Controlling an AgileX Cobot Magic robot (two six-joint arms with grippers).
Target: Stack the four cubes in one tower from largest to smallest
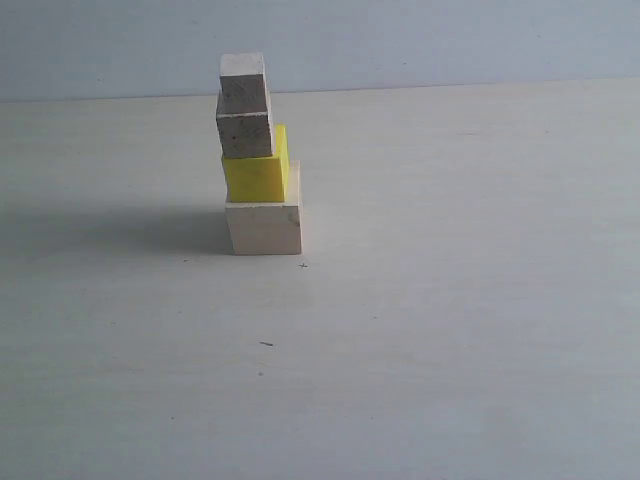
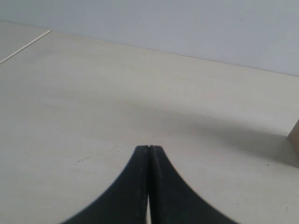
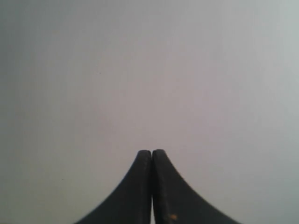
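On the table (image 1: pixel 450 300), the big wood cube (image 1: pixel 263 228) is sitting at the bottom of the tower. Right on top of the big wood cube the yellow cube (image 1: pixel 254 178) is resting. Above that, the lower small cube (image 1: pixel 244 134) is sitting, and the top small cube (image 1: pixel 243 75) is sitting on it. The two small ones are poking out a tiny bit past the yellow one's left side, so the tower is looking a little wobbly.

The stacking is looking done to me. The left gripper (image 2: pixel 149 148) is pressing its two fingers tight together with nothing between them, low over the table, off to one side of the big wood cube. The right gripper (image 3: pixel 152 152) is pressing shut on nothing too, and I cannot tell where it is hanging. The best thing now is keeping both arms well away from the big wood cube and going slowly, so nothing is bumping the tower.
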